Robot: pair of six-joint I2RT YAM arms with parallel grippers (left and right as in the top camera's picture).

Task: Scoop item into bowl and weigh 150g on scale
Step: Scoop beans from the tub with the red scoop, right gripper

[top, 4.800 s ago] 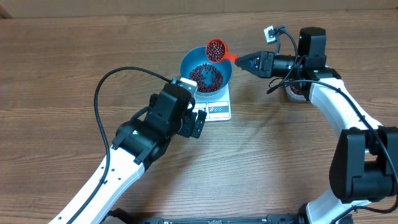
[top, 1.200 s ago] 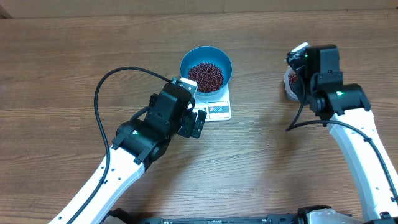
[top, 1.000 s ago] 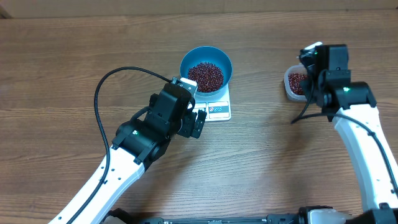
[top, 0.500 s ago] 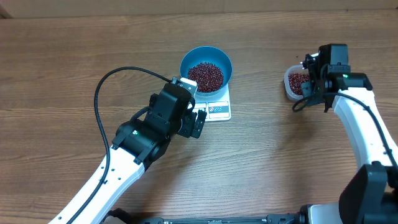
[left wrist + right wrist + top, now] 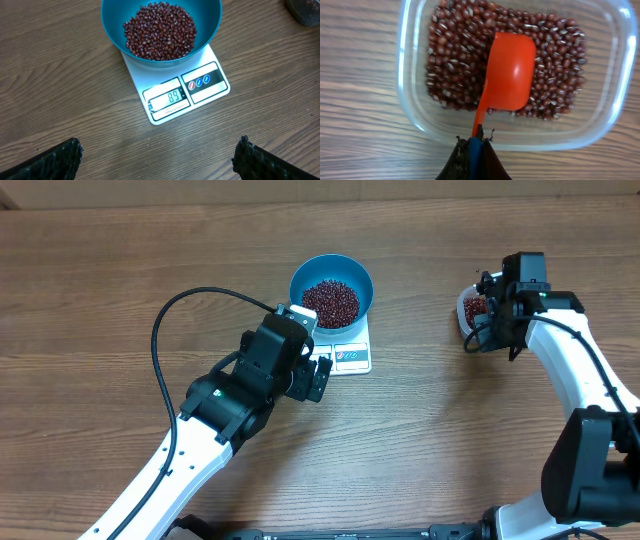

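Observation:
A blue bowl point(image 5: 331, 289) point(image 5: 161, 25) holding a heap of dark red beans point(image 5: 160, 30) sits on the white scale point(image 5: 347, 356) point(image 5: 180, 87), whose display reads 89. My left gripper point(image 5: 159, 159) hovers open over bare wood in front of the scale. My right gripper point(image 5: 476, 145) is shut on the handle of an orange scoop point(image 5: 509, 72). The scoop's back faces up and its head rests on the beans point(image 5: 555, 60) inside a clear plastic tub point(image 5: 410, 70) point(image 5: 466, 311) at the right.
A black cable point(image 5: 165, 330) loops over the table left of my left arm. Wooden tabletop point(image 5: 430, 420) lies between the scale and the tub.
My right arm has swung from beside the bowl back over the tub and lowered the scoop onto the beans there. The left arm has not moved.

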